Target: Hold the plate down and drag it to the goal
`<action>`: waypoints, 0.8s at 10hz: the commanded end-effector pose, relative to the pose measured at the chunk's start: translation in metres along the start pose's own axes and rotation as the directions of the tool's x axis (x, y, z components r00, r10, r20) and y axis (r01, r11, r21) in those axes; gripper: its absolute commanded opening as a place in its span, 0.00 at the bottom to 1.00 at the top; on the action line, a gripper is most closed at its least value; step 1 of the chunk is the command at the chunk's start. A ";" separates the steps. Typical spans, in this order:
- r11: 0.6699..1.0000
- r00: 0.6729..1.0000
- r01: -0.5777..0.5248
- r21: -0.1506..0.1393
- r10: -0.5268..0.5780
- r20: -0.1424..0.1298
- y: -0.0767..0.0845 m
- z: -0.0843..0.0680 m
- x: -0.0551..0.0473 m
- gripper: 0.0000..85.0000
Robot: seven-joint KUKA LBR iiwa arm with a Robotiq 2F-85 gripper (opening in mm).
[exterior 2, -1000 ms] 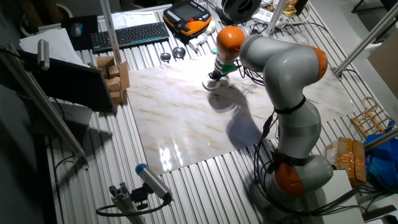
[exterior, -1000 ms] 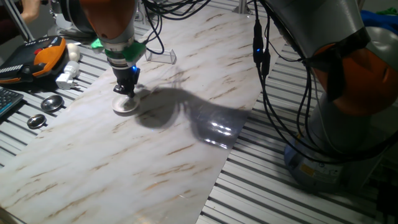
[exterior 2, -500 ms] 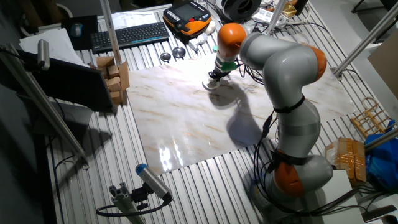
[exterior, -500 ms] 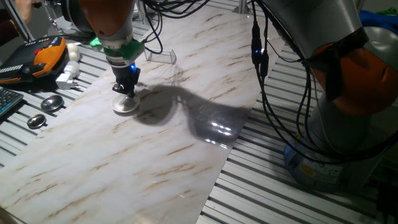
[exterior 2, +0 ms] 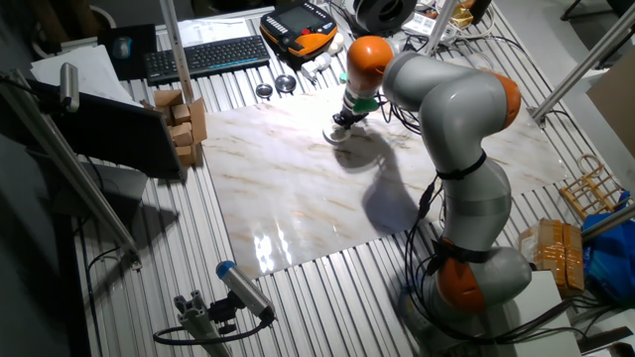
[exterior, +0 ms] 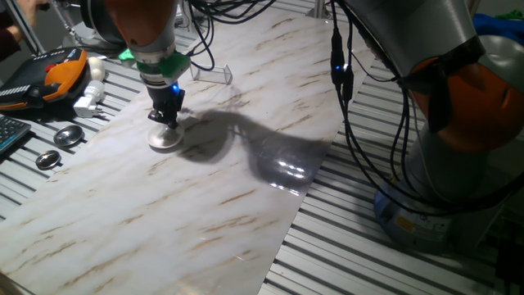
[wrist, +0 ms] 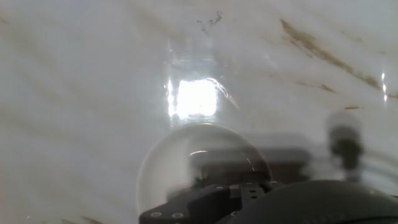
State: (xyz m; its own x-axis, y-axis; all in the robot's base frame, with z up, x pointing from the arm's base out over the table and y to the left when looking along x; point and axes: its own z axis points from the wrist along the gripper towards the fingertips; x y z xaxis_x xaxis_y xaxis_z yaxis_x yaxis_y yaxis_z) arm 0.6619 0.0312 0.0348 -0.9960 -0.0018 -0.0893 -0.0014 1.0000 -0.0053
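The plate [exterior: 166, 138] is a small round white dish on the marble board, at its left side. My gripper [exterior: 166, 120] stands upright over it, fingers together, tips pressed onto the plate's middle. The other fixed view shows the same: gripper [exterior 2: 344, 123] on the plate [exterior 2: 339, 136]. In the hand view the plate [wrist: 180, 162] fills the lower middle, partly hidden by the hand. The goal [wrist: 193, 78], a clear plastic bracket with glinting edges, lies well away from the plate. It shows in one fixed view [exterior: 214, 74], behind and to the right of the gripper.
Two grey metal discs [exterior: 68, 136] [exterior: 48, 160] lie on the slatted table left of the board. An orange pendant [exterior: 61, 70], a white adapter [exterior: 88, 102] and a keyboard edge [exterior: 8, 131] sit further left. Cables [exterior: 344, 74] hang over the board's right side.
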 end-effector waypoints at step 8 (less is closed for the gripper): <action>0.997 0.997 0.070 0.041 -0.071 0.008 0.000 0.000 0.000 0.00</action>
State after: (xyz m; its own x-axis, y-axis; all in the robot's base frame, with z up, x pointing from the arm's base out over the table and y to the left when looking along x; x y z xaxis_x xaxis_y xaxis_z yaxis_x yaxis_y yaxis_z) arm 0.6619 0.0309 0.0349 -0.9925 -0.0745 -0.0966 -0.0695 0.9961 -0.0546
